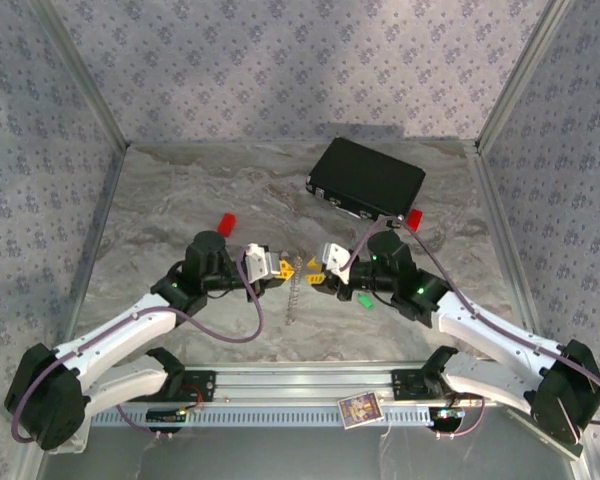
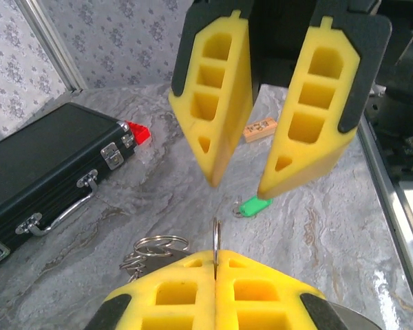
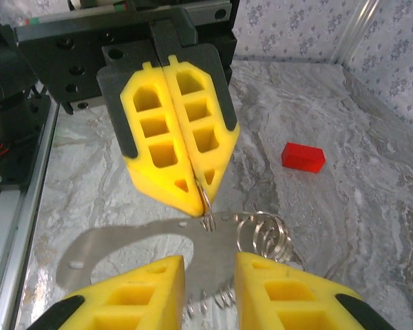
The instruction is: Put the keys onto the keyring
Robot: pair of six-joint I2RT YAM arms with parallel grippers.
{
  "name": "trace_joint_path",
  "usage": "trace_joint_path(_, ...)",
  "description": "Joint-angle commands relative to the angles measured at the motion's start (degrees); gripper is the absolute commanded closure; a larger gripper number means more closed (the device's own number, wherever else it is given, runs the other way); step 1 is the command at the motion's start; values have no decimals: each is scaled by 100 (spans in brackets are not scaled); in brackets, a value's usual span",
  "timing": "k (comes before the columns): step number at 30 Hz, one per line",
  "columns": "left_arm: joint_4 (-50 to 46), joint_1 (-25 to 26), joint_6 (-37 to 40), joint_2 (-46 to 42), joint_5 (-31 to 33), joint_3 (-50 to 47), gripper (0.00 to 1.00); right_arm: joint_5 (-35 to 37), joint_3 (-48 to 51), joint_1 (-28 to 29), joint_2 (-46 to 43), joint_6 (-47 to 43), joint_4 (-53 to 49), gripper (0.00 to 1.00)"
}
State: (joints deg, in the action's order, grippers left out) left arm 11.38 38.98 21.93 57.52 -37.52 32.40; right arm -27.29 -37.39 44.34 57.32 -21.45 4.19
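Note:
My left gripper (image 2: 215, 260) is shut on a thin silver split ring of the keyring (image 2: 215, 237), held edge-on. From that ring hang a flat silver plate (image 3: 124, 247), a coil and more rings (image 3: 261, 234) well above the table. Facing it, my right gripper (image 3: 210, 268) stands open, its fingers (image 2: 299, 124) a little apart from the ring. In the top view both grippers, left (image 1: 283, 268) and right (image 1: 318, 268), meet at mid-table. A green key (image 2: 255, 205) lies on the table beyond the right gripper (image 2: 241, 187). A small orange-and-white tag (image 2: 263, 129) lies further off.
A black case (image 1: 365, 180) stands at the back right, with a red block (image 1: 416, 217) by its corner. Another red block (image 1: 225, 221) lies at the back left. A small card (image 1: 360, 408) rests on the rail at the near edge.

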Motion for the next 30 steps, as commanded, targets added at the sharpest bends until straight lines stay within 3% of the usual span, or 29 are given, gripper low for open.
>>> trace_joint_path(1, 683, 61, -242, -142, -240, 3, 100, -111, -38, 108, 149, 249, 460, 74)
trace_joint_path(19, 596, 102, -102, -135, -427, -43, 100, 200, -121, 255, 193, 141, 443, 75)
trace_joint_path(30, 493, 104, 48, -150, -449, -22, 100, 71, -111, 273, 157, 150, 496, 86)
